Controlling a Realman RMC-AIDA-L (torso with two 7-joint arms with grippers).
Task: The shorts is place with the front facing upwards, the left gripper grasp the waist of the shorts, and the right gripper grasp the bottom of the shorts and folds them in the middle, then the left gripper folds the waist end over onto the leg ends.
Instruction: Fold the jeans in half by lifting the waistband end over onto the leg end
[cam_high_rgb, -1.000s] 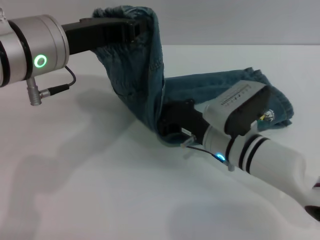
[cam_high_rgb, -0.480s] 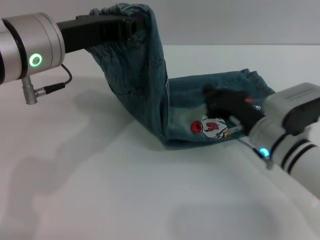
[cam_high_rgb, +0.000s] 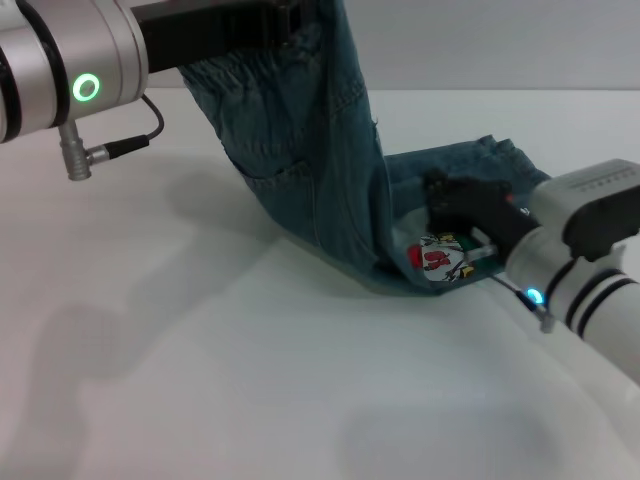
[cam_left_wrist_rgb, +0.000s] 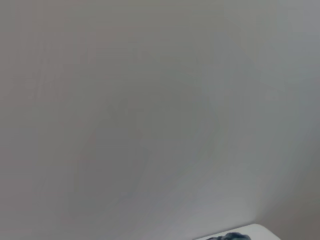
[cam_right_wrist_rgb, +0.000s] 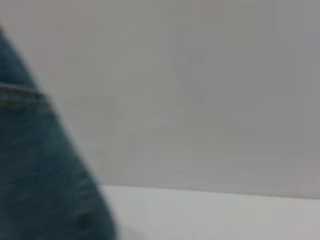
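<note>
Jaws of the left gripper (cam_high_rgb: 285, 20) clamp one shorts (cam_high_rgb: 320, 190) aloft.

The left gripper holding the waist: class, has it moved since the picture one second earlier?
Yes. The left gripper has carried the waist of the shorts higher and rightward, toward the cartoon print lying on the table.

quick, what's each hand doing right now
Left hand: shut on the shorts, lifting the waist.
Right hand: low over the leg ends; cannot be told.
</note>
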